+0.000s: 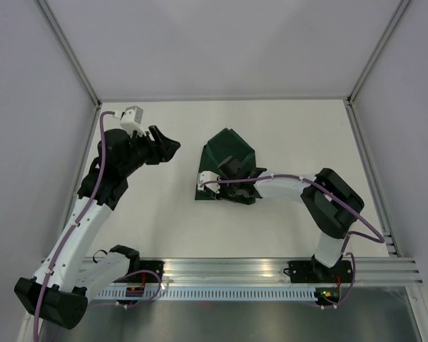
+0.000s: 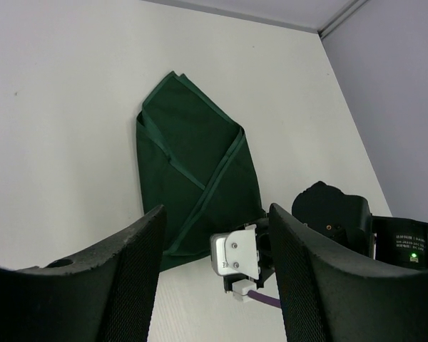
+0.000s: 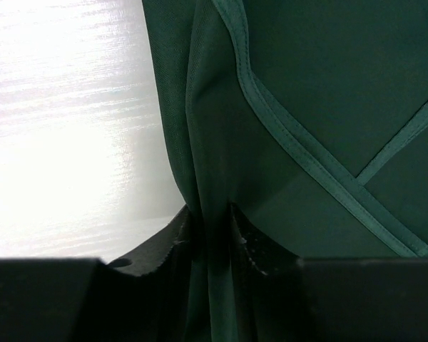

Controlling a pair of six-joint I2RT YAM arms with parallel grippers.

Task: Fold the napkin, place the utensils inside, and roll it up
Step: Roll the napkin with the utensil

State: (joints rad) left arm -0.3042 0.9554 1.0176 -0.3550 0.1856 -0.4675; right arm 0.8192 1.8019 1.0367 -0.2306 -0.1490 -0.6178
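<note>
The dark green napkin (image 1: 227,155) lies folded into an uneven, overlapping shape near the table's middle; it also shows in the left wrist view (image 2: 192,167) and fills the right wrist view (image 3: 321,142). My right gripper (image 1: 232,187) sits over the napkin's near edge and is closing on a fold of the fabric (image 3: 210,235). My left gripper (image 1: 164,148) is open and empty, raised to the left of the napkin and apart from it. No utensils show in any view.
The white table (image 1: 150,214) is bounded by grey walls and metal frame posts (image 1: 68,50). A metal rail (image 1: 271,271) runs along the near edge by the arm bases. The right arm's wrist camera (image 2: 235,258) shows between my left fingers.
</note>
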